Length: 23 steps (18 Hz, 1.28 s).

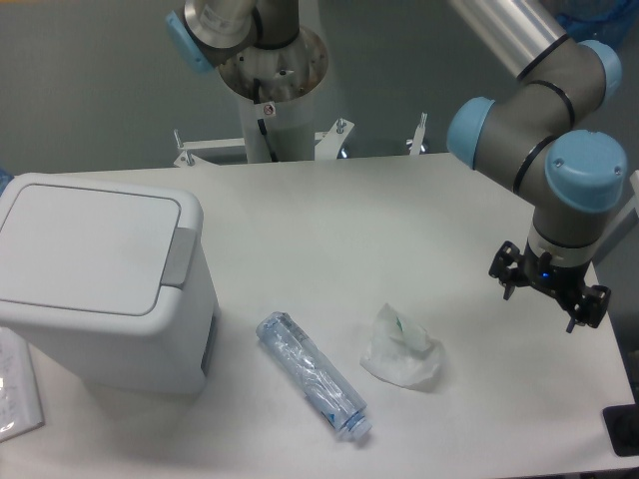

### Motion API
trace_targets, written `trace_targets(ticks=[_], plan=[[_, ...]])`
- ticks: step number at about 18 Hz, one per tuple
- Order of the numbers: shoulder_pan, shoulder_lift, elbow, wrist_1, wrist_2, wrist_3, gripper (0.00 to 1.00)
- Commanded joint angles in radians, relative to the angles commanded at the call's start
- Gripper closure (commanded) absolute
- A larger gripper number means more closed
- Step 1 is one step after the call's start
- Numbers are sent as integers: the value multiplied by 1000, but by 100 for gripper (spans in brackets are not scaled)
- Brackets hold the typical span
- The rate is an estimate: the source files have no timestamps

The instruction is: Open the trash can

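Note:
The trash can [100,284] is a large boxy white bin at the left of the table. Its flat lid [85,244] lies shut, with a grey latch tab [180,257] on its right edge. My gripper [544,299] hangs over the right side of the table, far from the can. Its short dark fingers [507,287] point down and stand apart, with nothing between them.
A crushed clear plastic bottle [312,376] lies to the right of the can, and a crumpled clear bag [401,346] sits to its right. A paper sheet [15,384] shows at the left edge. A black object [624,431] is at the table's right front corner.

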Motion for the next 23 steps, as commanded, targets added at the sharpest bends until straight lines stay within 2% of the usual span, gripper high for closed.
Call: trace_targets(ticks=[9, 12, 17, 23], plan=[[-49, 38, -28, -11, -51, -32, 0], [-86, 72, -43, -28, -73, -159, 0], [-149, 127, -51, -38, -210, -446, 0], [-259, 215, -71, -40, -253, -602, 0]])
